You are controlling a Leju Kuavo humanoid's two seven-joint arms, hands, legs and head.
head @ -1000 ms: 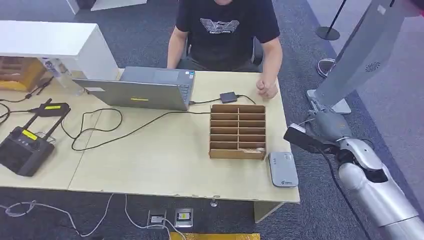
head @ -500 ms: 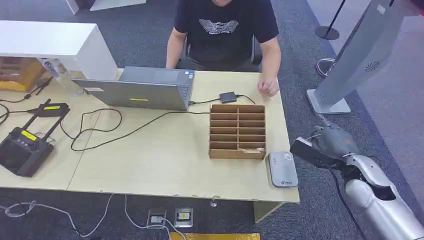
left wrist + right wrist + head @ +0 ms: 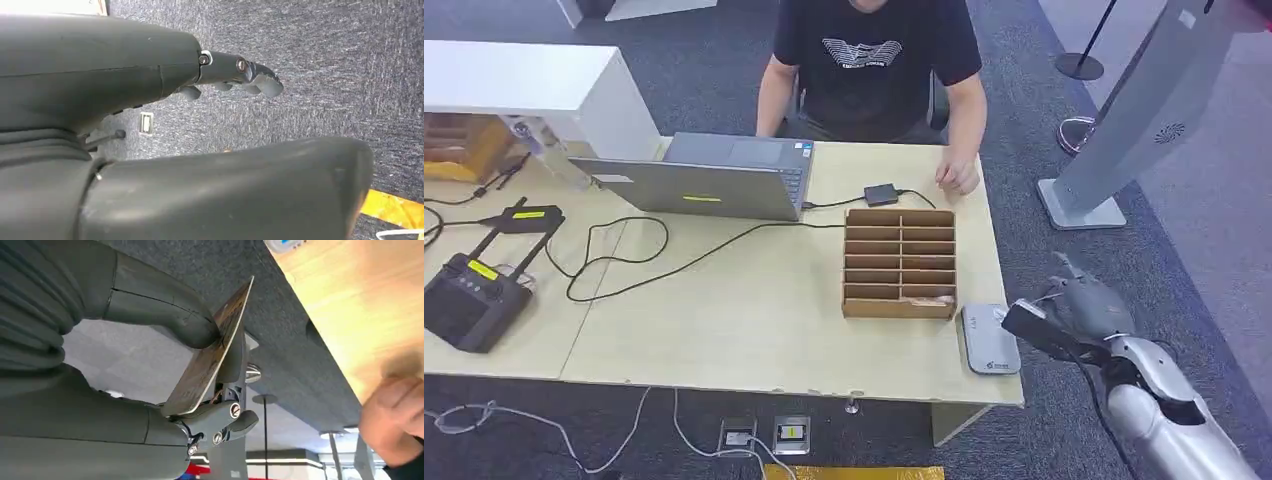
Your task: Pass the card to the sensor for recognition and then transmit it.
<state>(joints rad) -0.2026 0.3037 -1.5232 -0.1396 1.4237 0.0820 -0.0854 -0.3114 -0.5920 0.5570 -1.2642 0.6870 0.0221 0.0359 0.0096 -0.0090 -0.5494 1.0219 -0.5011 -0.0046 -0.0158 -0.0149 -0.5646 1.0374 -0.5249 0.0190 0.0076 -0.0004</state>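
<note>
A: Going left to right, what's on the worktop (image 3: 754,330)?

B: A black remote with antennas (image 3: 469,295) at the far left, then a grey laptop (image 3: 714,180) with cables trailing off it, then a wooden slotted rack (image 3: 900,262). Just right of the rack, near the worktop's near right corner, lies the flat grey sensor (image 3: 990,338). A person (image 3: 874,60) sits on the far side, one hand resting on the worktop.

A: And the card?

B: The card (image 3: 212,352) is in the right robot hand (image 3: 1079,310), pinched between the thick thumb on one face and darker fingers (image 3: 235,360) on the other. In the head view the robot hand sits off the worktop's right edge, just beside the sensor and not over it yet.

A: How will it handle?

B: I judge it light, thin and stiff, with smooth faces that could slide in a loose pinch. Holding one end, as now, leaves the free end to present flat over the sensor.

A: The left robot hand (image 3: 240,75)?

B: It hangs over the carpet, holding nothing, fingers loosely extended.
</note>
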